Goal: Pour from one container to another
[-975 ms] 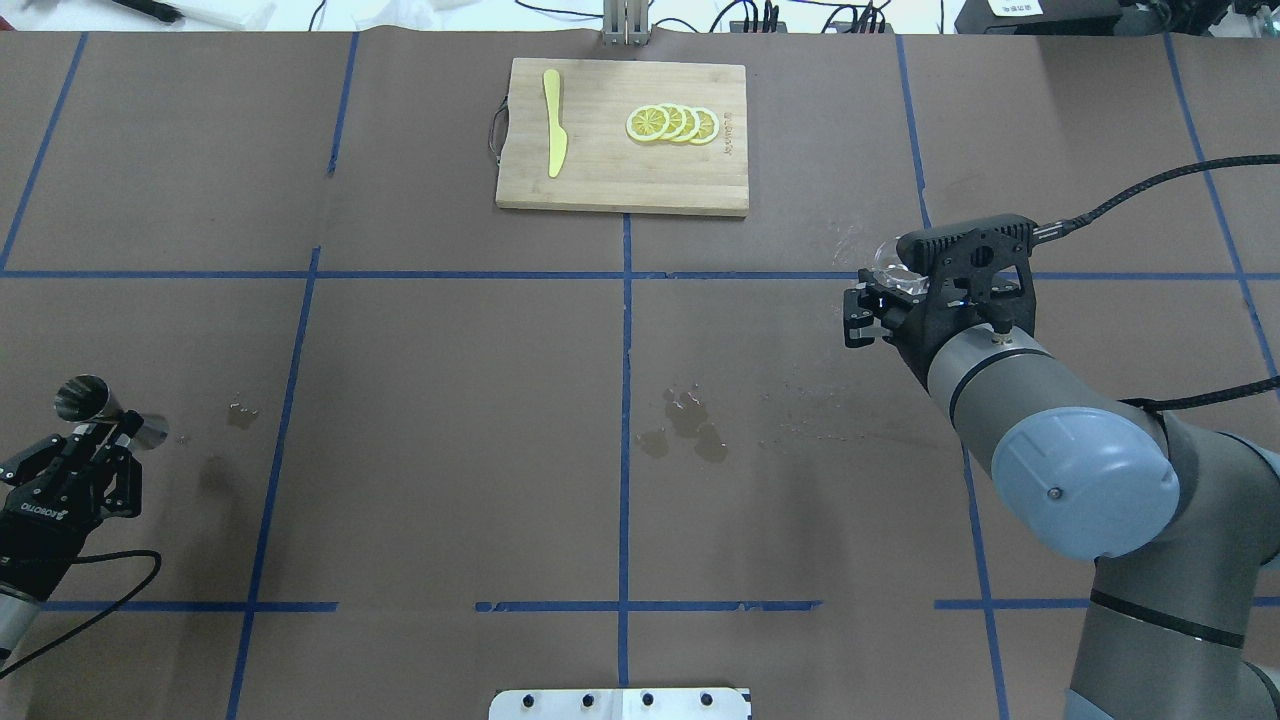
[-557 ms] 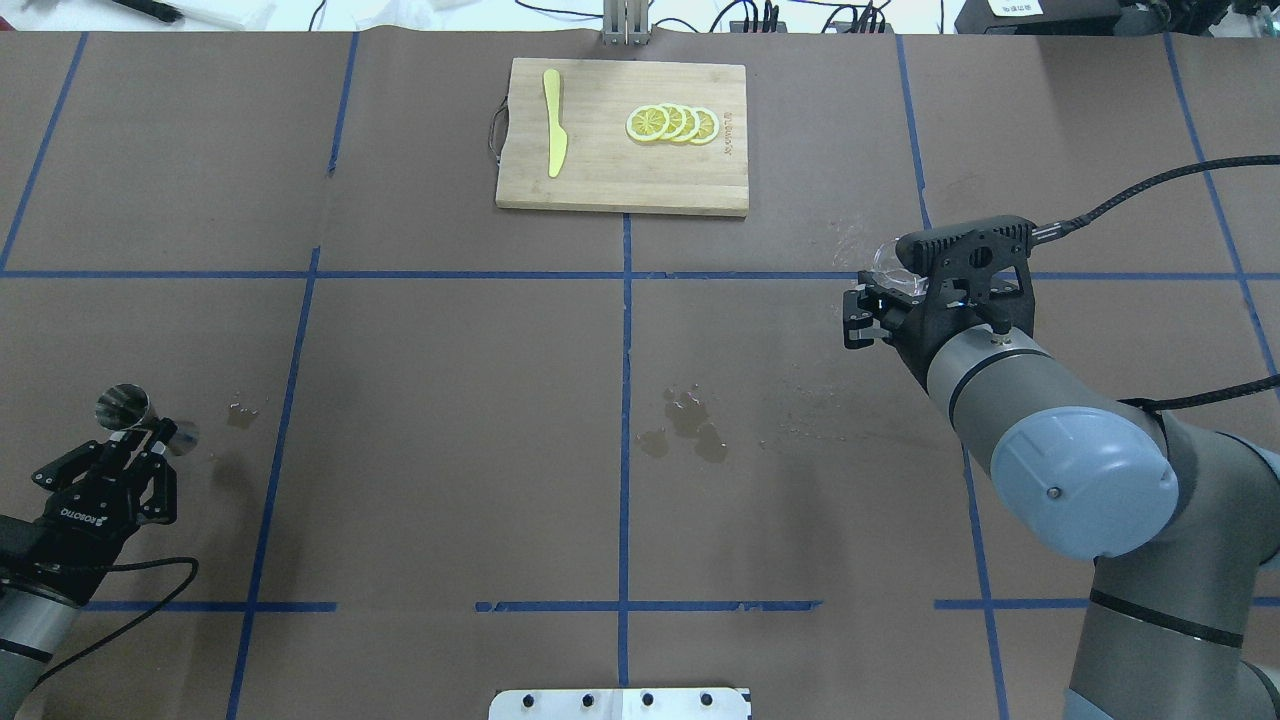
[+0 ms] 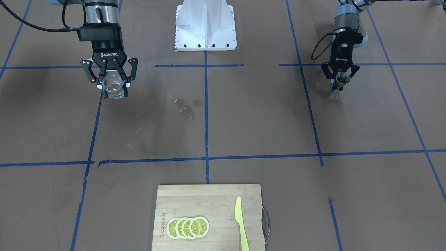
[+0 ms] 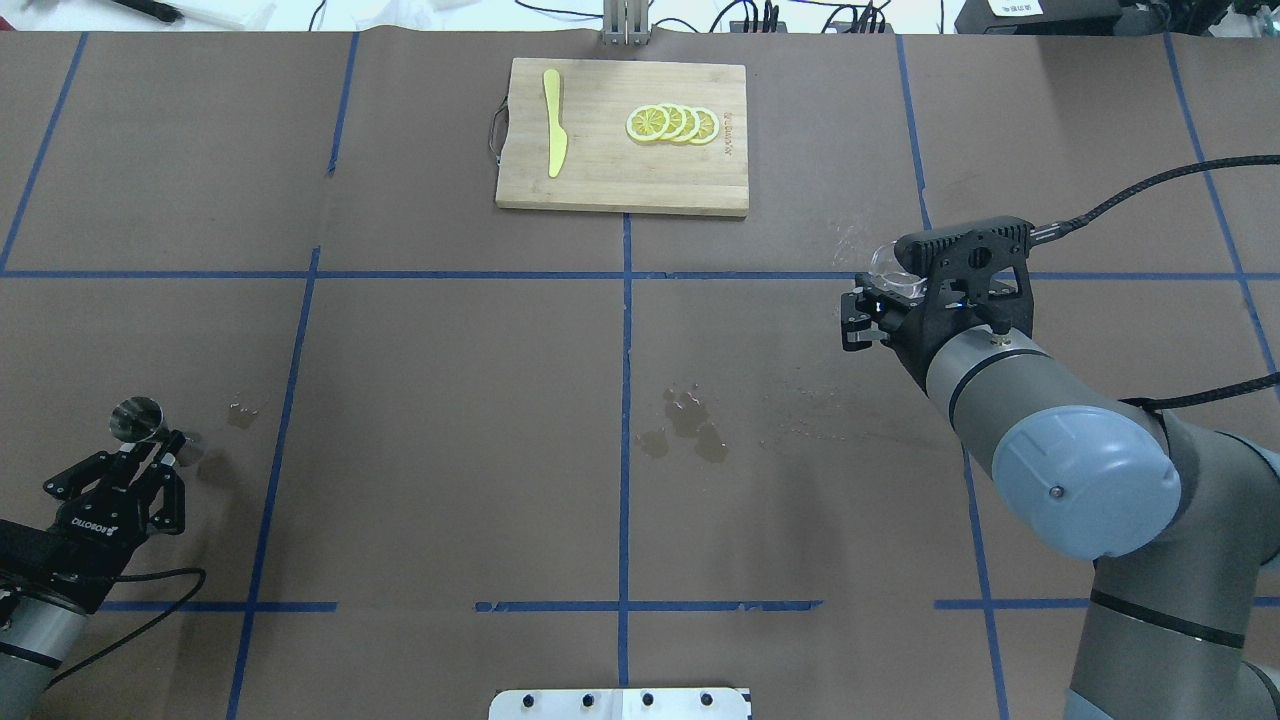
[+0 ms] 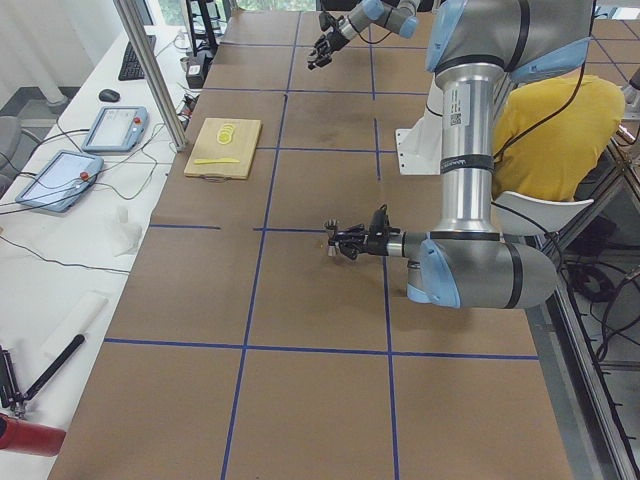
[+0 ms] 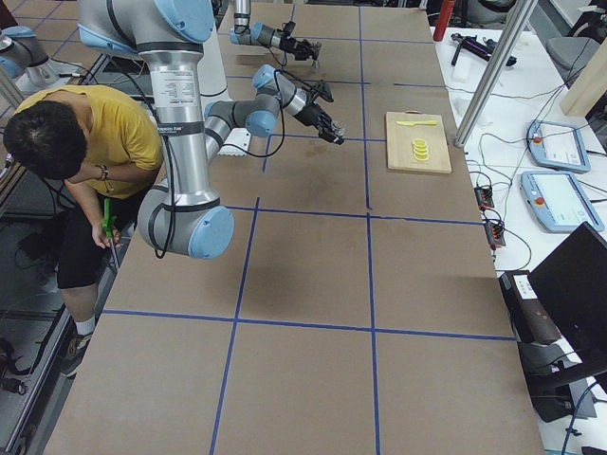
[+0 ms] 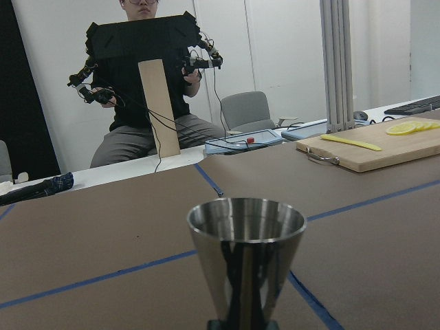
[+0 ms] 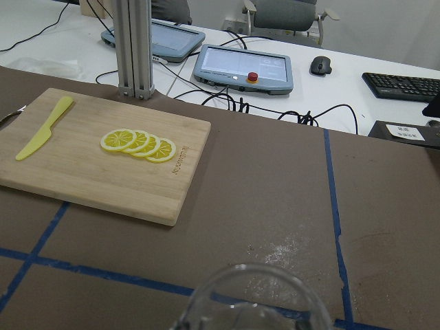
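My left gripper (image 4: 160, 447) is shut on the waist of a steel double-cone jigger (image 4: 135, 417), low over the table's near left. In the left wrist view the jigger (image 7: 246, 251) stands upright, its open cup on top. The front-facing view shows that gripper (image 3: 338, 83) at the right. My right gripper (image 3: 113, 85) is shut on a clear glass cup (image 3: 113, 87), held above the table on the right side. From overhead the glass (image 4: 888, 262) is mostly hidden by the wrist. Only its rim (image 8: 251, 299) shows in the right wrist view.
A wooden cutting board (image 4: 600, 180) at the far middle carries lemon slices (image 4: 672, 123) and a yellow knife (image 4: 553, 122). Wet spots (image 4: 685, 425) mark the brown paper at the centre. The robot's base plate (image 3: 205, 38) sits at the near edge. A person (image 6: 76, 161) sits behind the robot.
My left gripper has carried the jigger rightward and a little nearer to the robot, and the jigger has turned more upright. The right arm with the glass has barely moved.
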Action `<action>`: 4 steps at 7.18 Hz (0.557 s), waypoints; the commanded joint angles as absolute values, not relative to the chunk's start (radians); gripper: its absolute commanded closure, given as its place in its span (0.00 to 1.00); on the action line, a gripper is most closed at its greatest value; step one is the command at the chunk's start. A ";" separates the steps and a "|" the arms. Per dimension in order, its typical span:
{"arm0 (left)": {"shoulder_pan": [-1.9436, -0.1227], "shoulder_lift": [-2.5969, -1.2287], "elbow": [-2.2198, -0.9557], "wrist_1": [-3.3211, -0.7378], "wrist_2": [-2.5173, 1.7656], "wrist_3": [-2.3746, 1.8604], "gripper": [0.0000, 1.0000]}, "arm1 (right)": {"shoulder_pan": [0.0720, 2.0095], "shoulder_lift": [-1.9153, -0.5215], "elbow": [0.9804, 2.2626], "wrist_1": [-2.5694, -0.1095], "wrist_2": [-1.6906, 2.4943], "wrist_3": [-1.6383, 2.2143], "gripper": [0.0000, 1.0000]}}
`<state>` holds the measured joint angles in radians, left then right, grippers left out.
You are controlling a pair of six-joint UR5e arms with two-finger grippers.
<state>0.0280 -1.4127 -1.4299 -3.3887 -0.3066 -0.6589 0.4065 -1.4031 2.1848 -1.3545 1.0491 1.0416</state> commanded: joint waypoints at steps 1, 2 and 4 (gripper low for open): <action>0.035 -1.417 -1.431 -3.398 -0.308 -0.687 1.00 | 0.407 -1.402 2.186 -1.355 1.049 1.042 0.88; 0.037 -1.417 -1.430 -3.398 -0.308 -0.768 1.00 | 0.407 -1.402 2.187 -1.355 1.049 1.042 0.88; 0.044 -1.417 -1.427 -3.392 -0.304 -0.785 1.00 | 0.407 -1.402 2.189 -1.355 1.049 1.042 0.88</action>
<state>0.0417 -1.4172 -1.4277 -3.3941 -0.3052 -0.7680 0.4065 -1.4021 2.1882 -1.3545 1.0492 1.0416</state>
